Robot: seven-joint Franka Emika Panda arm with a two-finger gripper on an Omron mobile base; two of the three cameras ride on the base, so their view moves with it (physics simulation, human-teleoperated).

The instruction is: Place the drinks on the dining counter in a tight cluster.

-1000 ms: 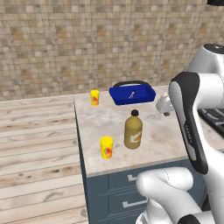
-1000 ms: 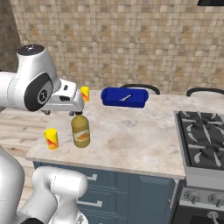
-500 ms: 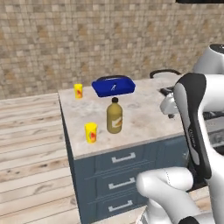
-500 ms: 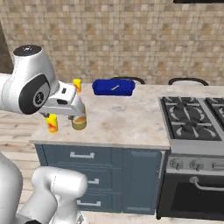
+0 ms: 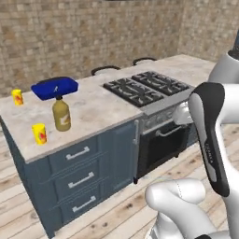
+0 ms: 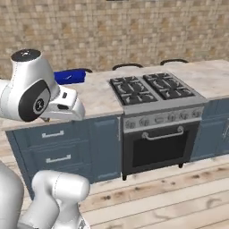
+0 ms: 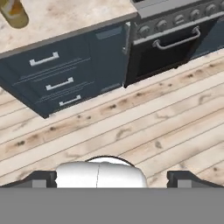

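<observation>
The base is being driven back from the counter (image 5: 98, 105), the amber bottle (image 5: 61, 114) being left ungrasped; the pincer (image 7: 112, 178) is being held wide, empty.

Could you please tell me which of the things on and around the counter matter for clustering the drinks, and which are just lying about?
Belongs to the job:
- amber bottle with black cap
- two yellow cups
- dining counter, beige stone top over blue drawers

Just lying about:
- blue tray behind the bottle
- gas stove
- oven below it
</observation>
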